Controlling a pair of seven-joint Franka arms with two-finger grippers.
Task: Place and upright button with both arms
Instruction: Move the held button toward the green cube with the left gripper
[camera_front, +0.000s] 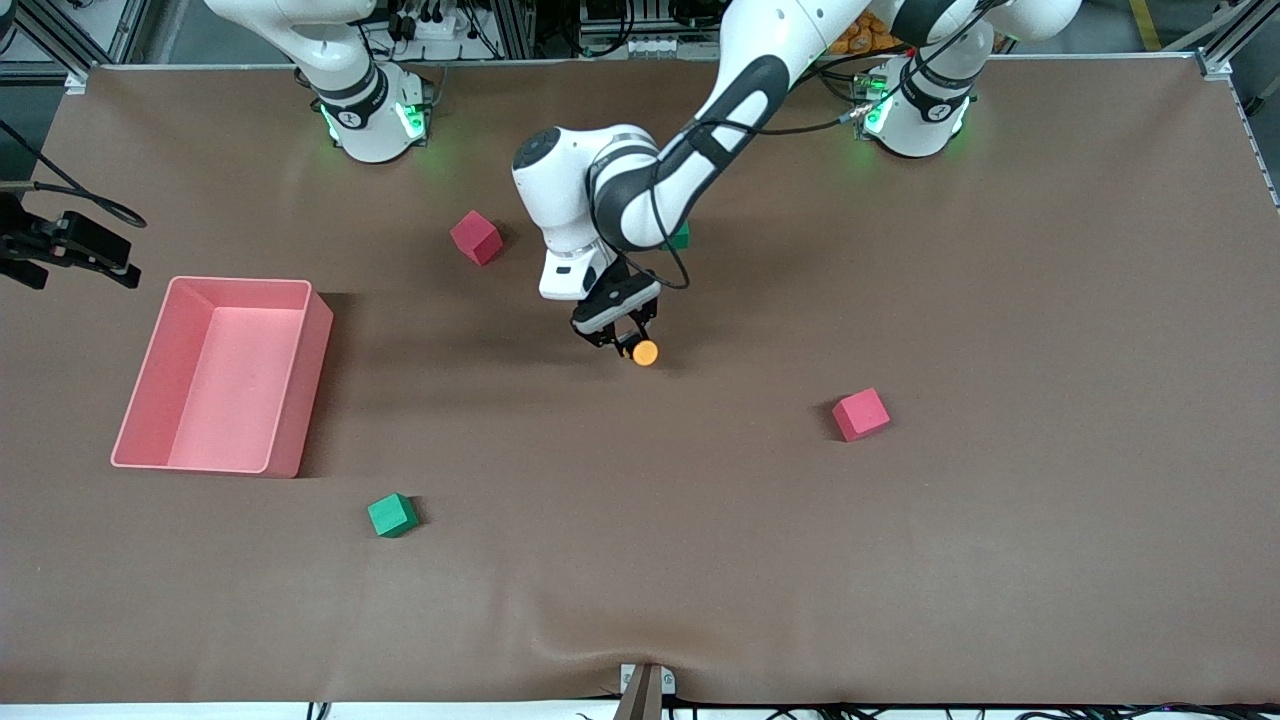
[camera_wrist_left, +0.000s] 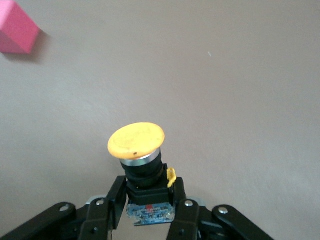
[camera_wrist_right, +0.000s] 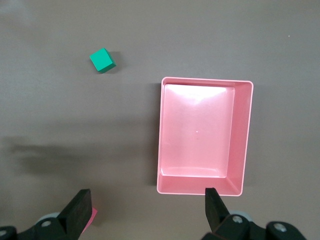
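The button (camera_front: 645, 352) has a round orange cap on a black body. My left gripper (camera_front: 628, 340) is shut on that black body over the middle of the table. In the left wrist view the button (camera_wrist_left: 136, 140) sticks out from between the fingers (camera_wrist_left: 117, 195), its cap pointing away from the gripper (camera_wrist_left: 148, 190) and its small blue base plate back between the jaws. My right gripper (camera_wrist_right: 145, 200) is open and holds nothing; it hangs high over the table beside the pink bin (camera_wrist_right: 200, 187). The right arm waits.
The pink bin (camera_front: 300, 390) stands toward the right arm's end. Red cubes (camera_front: 475, 237) (camera_front: 860, 414) and a green cube (camera_front: 392, 515) lie scattered; another green cube (camera_front: 681, 238) peeks out from under the left arm. My right gripper (camera_front: 70, 245) juts in at the front view's edge.
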